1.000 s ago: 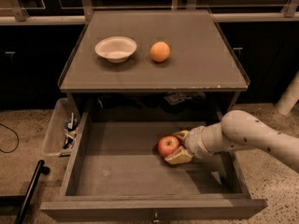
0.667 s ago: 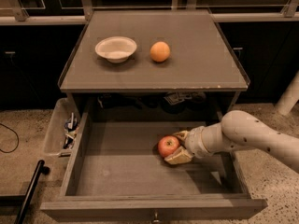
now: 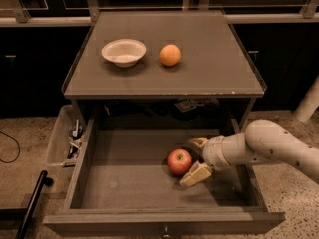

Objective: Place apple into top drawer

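The red apple (image 3: 180,162) rests on the flat bottom of the open top drawer (image 3: 129,193), right of its middle. My gripper (image 3: 192,160) reaches into the drawer from the right on a white arm. It is open, with one finger behind the apple and the other finger (image 3: 196,175) in front of it. The apple sits at the fingertips, just to their left, and the fingers stand slightly apart from it.
A white bowl (image 3: 123,52) and an orange fruit (image 3: 170,55) sit on the cabinet top (image 3: 209,59). A clear plastic bin (image 3: 62,141) with small items hangs at the drawer's left side. A black pole (image 3: 32,203) lies on the floor at the left.
The fingers have spread apart and the apple has settled slightly lower on the drawer bottom. The arm has barely moved.
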Action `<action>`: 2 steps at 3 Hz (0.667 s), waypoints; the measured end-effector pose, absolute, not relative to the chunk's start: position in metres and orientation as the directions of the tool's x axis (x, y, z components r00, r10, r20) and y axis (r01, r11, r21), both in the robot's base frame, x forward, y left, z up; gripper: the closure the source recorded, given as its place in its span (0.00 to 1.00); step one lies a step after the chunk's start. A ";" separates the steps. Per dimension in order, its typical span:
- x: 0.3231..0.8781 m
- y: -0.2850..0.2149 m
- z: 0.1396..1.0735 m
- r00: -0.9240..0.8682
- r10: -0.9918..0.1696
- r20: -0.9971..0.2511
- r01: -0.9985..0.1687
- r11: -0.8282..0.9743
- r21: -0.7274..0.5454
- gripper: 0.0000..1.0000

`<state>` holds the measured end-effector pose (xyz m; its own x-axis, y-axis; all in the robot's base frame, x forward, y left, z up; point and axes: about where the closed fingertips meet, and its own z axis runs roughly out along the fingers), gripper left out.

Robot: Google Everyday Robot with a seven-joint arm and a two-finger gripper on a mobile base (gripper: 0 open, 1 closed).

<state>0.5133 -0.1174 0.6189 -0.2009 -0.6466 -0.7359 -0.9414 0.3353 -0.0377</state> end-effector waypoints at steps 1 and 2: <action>0.507 -0.127 0.633 -0.189 -0.619 -0.762 -0.935 0.350 -0.052 0.00; 0.499 -0.149 0.655 -0.166 -0.623 -0.764 -0.928 0.361 -0.092 0.00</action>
